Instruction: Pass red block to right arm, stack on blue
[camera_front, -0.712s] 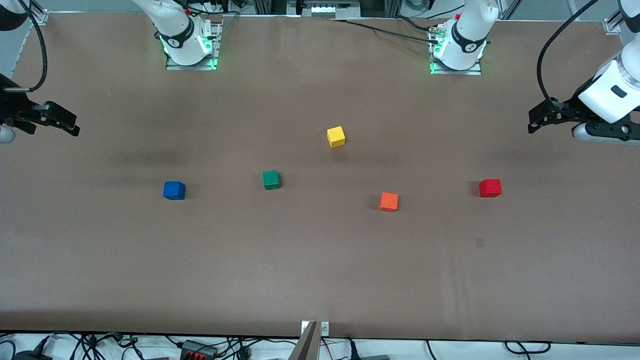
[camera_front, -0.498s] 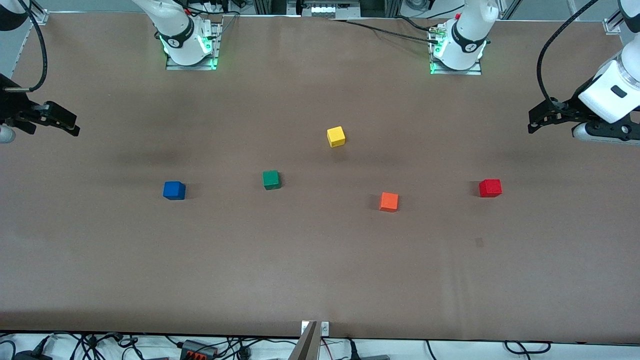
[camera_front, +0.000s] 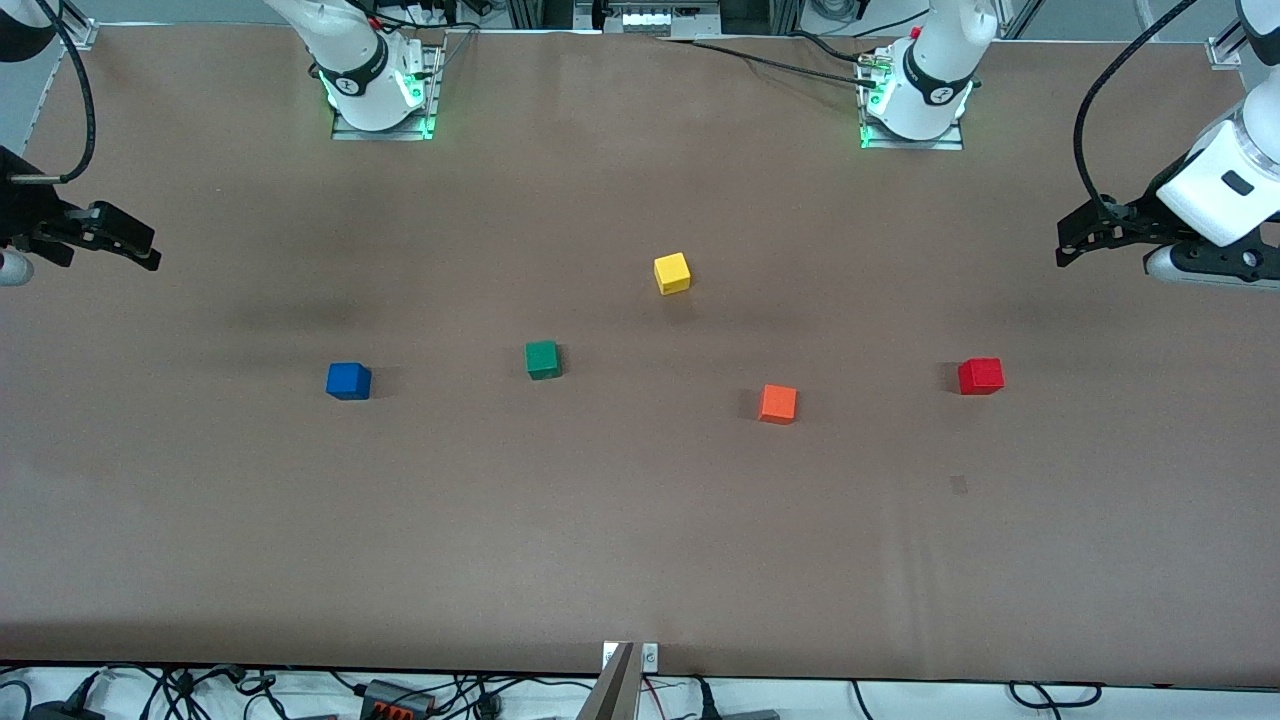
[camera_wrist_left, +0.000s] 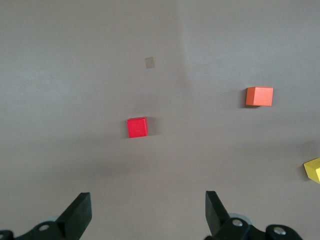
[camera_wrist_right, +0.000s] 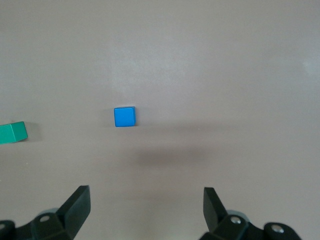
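Observation:
The red block (camera_front: 981, 376) lies on the brown table toward the left arm's end; it also shows in the left wrist view (camera_wrist_left: 137, 127). The blue block (camera_front: 348, 381) lies toward the right arm's end and shows in the right wrist view (camera_wrist_right: 124, 116). My left gripper (camera_front: 1066, 245) hangs open and empty in the air over the table's end, apart from the red block; its fingers stand wide in its own view (camera_wrist_left: 148, 215). My right gripper (camera_front: 148, 250) (camera_wrist_right: 146, 212) hangs open and empty over the table's other end, apart from the blue block.
A green block (camera_front: 542, 359), a yellow block (camera_front: 672, 273) and an orange block (camera_front: 778, 403) lie between the blue and red blocks. The orange block is the one closest to the red. Both arm bases (camera_front: 378, 95) (camera_front: 915, 105) stand at the table's back edge.

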